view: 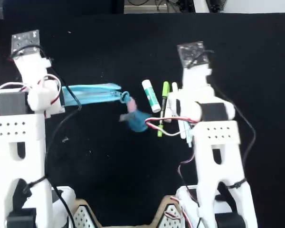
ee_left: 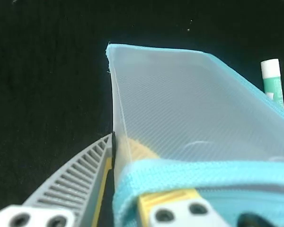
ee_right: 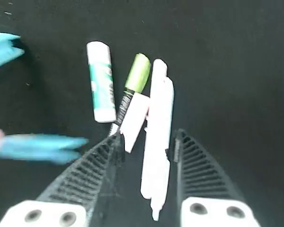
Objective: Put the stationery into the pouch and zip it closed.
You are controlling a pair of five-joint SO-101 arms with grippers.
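Left tool [ee_left: 117, 142] is clamped on the pouch [ee_left: 189, 109] wall: one ribbed grey finger [ee_left: 80, 182] sits outside, the other shows as blurred yellow through the translucent blue mesh. The pouch runs out of frame. Right tool [ee_right: 147, 135] stands apart, straddling a slim white pen [ee_right: 158, 109] on the black desk [ee_right: 236, 56]. Beyond lie a green marker [ee_right: 138, 71] and a cylindrical glue stick [ee_right: 99, 85].

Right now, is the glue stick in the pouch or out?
Out: the glue stick lies on the table beside the green pen, apart from the pouch.
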